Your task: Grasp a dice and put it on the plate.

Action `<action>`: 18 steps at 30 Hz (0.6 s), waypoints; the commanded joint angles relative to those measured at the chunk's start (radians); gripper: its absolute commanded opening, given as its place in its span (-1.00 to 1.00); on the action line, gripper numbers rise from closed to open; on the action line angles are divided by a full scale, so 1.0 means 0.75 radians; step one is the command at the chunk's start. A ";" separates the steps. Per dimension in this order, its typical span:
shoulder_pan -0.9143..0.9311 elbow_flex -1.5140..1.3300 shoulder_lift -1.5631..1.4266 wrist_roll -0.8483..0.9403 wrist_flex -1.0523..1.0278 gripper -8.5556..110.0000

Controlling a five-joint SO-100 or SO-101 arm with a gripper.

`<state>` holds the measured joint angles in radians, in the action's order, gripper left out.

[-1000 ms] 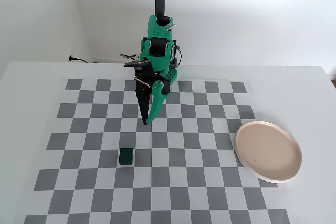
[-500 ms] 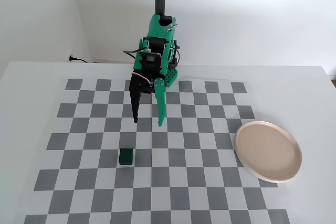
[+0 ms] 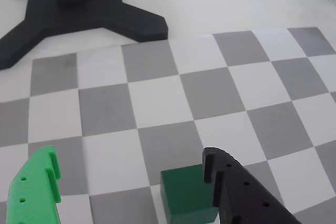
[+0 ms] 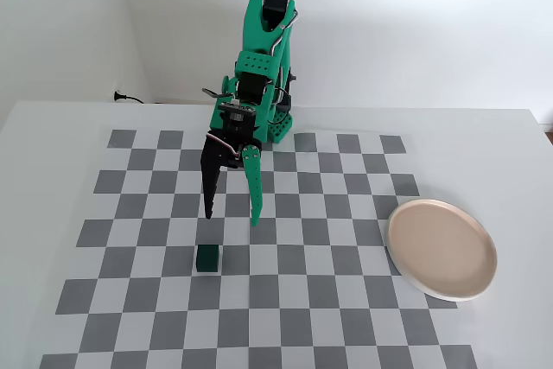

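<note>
The dice (image 4: 206,258) is a small dark green cube on the checkerboard, left of centre in the fixed view. In the wrist view the dice (image 3: 186,192) sits at the bottom, right beside the black finger (image 3: 231,187); the bright green finger (image 3: 37,184) is far to its left. My gripper (image 4: 232,217) is open and empty, hovering just above and behind the dice, tips tilted well forward. In the wrist view my gripper (image 3: 128,163) shows a wide gap. The plate (image 4: 441,248) is pale pinkish-beige and lies empty at the right of the board.
The checkerboard mat (image 4: 285,300) covers the white table. A black cross-shaped stand foot (image 3: 79,9) lies beyond the mat in the wrist view. The arm's base (image 4: 268,118) stands at the board's far edge.
</note>
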<state>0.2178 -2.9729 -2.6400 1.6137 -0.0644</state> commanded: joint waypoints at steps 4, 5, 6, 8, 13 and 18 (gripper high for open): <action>0.119 0.362 0.571 0.014 0.270 -0.45; 0.129 0.385 0.607 0.014 0.280 -0.45; 0.139 0.405 0.626 0.014 0.270 -0.45; 0.147 0.417 0.650 0.031 0.266 -0.46; 0.143 0.415 0.722 0.102 0.260 -0.46; 0.133 0.415 0.841 0.151 0.331 -0.46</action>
<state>0.3237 -2.7412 -2.0310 1.7058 0.1365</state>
